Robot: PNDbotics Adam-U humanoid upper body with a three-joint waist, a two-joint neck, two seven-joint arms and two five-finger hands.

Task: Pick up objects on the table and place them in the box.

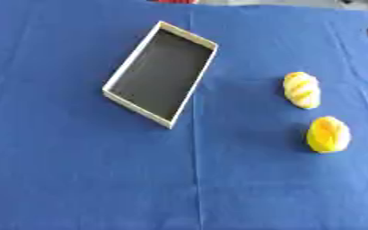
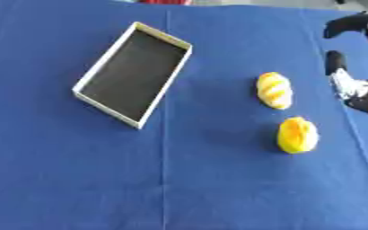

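Note:
A shallow rectangular box [image 1: 138, 108] with a pale rim and a dark, empty inside lies askew at the upper left of the blue cloth. Two yellow bread-like pieces lie to its right. One is a striped oblong roll [image 1: 302, 90]. The other, a rounder plain yellow piece [image 1: 328, 134], sits just below it. My right hand [image 2: 366, 96] hovers at the right edge, beside the striped roll and apart from it, its dark fingers [image 2: 335, 63] spread and holding nothing. My left hand does not show.
A blue cloth [image 1: 77, 179] covers the whole table, with a crease running down its middle. A red strip shows at the far top edge.

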